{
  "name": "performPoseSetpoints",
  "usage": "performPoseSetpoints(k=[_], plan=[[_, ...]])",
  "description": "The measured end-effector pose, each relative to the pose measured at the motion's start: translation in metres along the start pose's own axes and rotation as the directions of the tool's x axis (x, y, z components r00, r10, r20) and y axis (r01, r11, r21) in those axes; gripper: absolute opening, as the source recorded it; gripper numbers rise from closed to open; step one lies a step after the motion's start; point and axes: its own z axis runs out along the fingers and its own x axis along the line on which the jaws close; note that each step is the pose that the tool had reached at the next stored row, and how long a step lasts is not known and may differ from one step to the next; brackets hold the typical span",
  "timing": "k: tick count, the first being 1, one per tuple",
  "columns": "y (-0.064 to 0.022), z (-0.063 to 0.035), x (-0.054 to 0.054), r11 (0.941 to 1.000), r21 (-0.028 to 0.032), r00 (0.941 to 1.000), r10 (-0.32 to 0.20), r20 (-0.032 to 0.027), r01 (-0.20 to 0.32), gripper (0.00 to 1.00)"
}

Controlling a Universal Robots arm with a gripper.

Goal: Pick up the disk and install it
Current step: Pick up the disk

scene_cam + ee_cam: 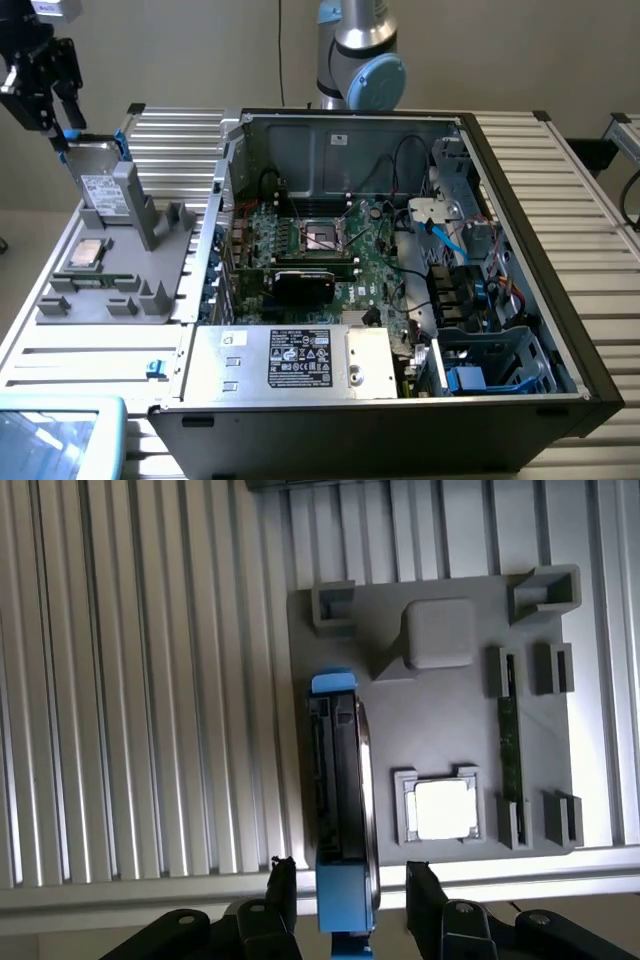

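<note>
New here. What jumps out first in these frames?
The open computer case sits in the exterior view's middle, motherboard exposed. At that view's left, the disk stands on edge in a grey fixture. The gripper hangs over it, fingers apart either side of its blue end.

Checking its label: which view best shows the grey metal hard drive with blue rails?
The exterior view: the grey metal hard drive stands upright, white label facing the camera. The wrist view shows its edge and blue tabs.

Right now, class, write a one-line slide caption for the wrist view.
Gripper, jaws open, straddles the blue-railed disk standing on edge in its grey holder beside a silver chip.
</note>
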Motion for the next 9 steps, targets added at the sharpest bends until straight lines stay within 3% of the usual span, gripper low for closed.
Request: performPoseSetpoints(k=[9], plan=[[-0.0001,0.0164,0.000,1.0000,0.0003,1.0000,0.000,-0.0041,0.000,0.56]])
